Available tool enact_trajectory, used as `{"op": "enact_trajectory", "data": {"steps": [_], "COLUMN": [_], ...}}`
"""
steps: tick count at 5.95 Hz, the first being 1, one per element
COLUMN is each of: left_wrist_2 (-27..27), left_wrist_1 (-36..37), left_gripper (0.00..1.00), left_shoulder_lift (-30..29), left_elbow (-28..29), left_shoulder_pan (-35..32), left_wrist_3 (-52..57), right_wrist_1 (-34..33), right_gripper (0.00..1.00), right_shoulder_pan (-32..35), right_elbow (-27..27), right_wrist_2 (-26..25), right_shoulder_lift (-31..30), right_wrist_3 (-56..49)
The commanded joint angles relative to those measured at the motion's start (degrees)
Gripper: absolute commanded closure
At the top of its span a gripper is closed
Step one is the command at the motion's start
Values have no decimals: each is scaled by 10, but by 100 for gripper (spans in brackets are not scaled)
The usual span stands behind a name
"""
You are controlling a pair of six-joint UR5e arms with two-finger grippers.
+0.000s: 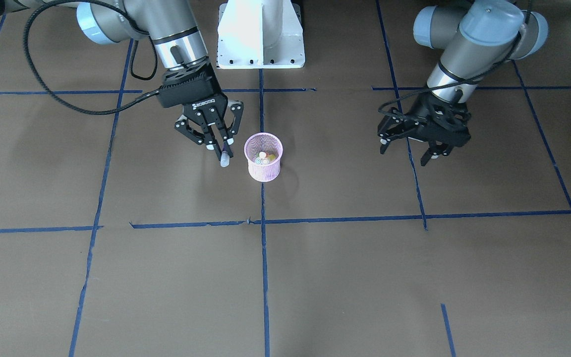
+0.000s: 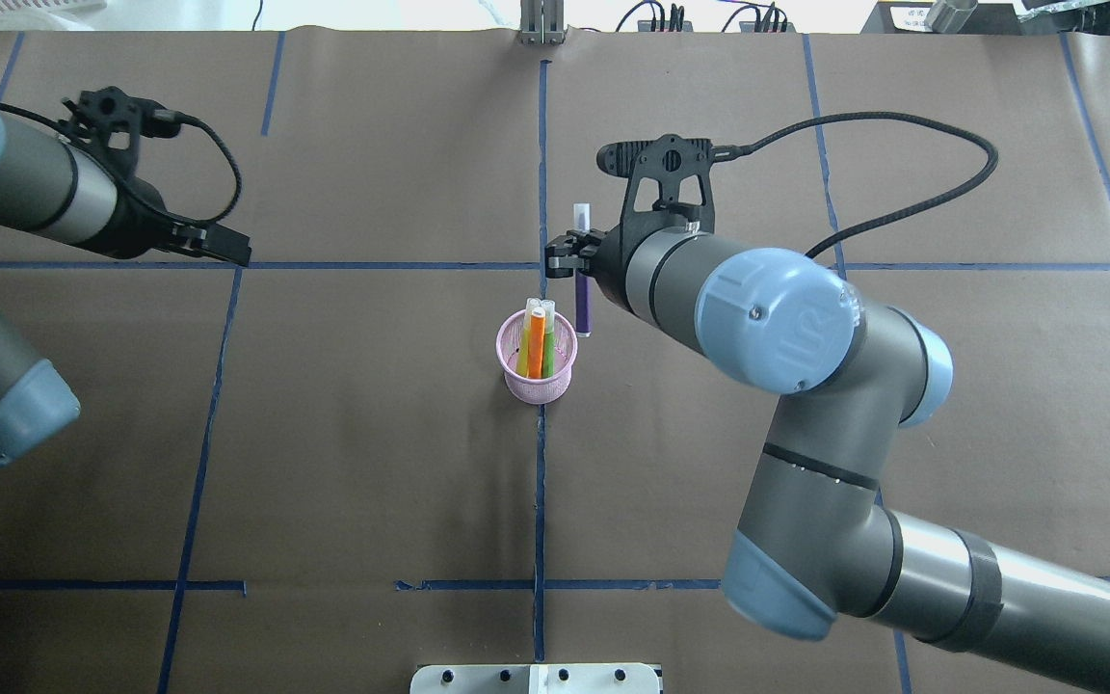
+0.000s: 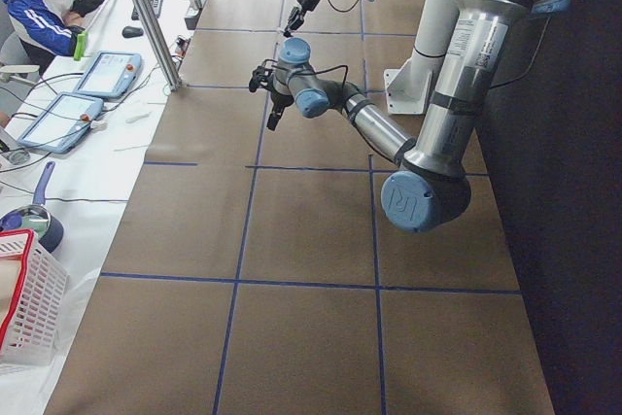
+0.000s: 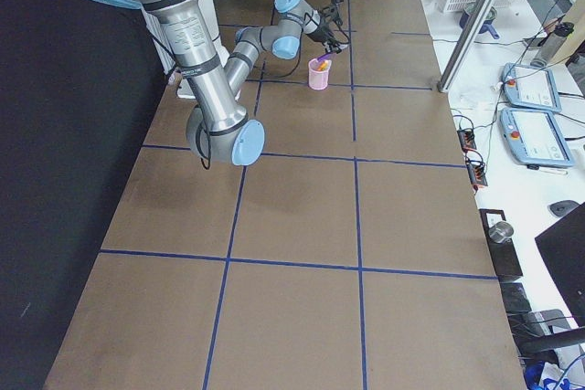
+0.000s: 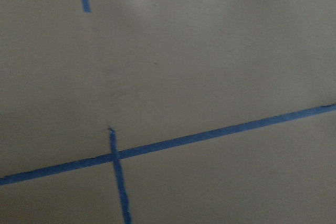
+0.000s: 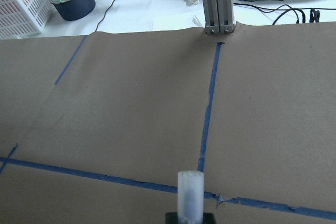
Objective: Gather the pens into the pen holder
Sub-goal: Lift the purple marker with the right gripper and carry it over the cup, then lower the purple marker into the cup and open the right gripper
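Pink pen holder (image 2: 538,383) containing upright orange pen (image 2: 537,347) and green pen (image 2: 549,352), right end effector (image 1: 218,146) clamping purple pen (image 2: 582,294) just beside, left end effector (image 1: 407,151) wide.

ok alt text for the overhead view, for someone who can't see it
The right gripper holds the purple pen tilted just beside the pink pen holder, not yet in it. The orange pen and green pen stand inside the holder; the left gripper hangs far off to the left.
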Motion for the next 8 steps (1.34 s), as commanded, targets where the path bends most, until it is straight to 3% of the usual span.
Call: {"op": "enact_trajectory", "data": {"steps": [1,3,5,8], "left_wrist_2": [-27,-29,-29,-29], "left_wrist_1": [0,-5,-5,-11], "left_gripper": [0,0,0,0], "left_shoulder_lift": [13,12,13,13], "left_elbow": [17,49,68,77], "left_shoulder_pan": [-31,-32,-33,-32], "left_wrist_3": [0,0,1,1], "right_wrist_1": [28,176,204,204], "right_gripper": [100,100,100,100], "right_shoulder_pan": [-57,-95,-97,-101], "right_elbow": [-2,-83,-93,-125], "right_wrist_2": [-111,-181,-189,-210], "right_shoulder_lift": [-3,-13,-9,-4], "right_wrist_3": [-10,-38,-118,-118]}}
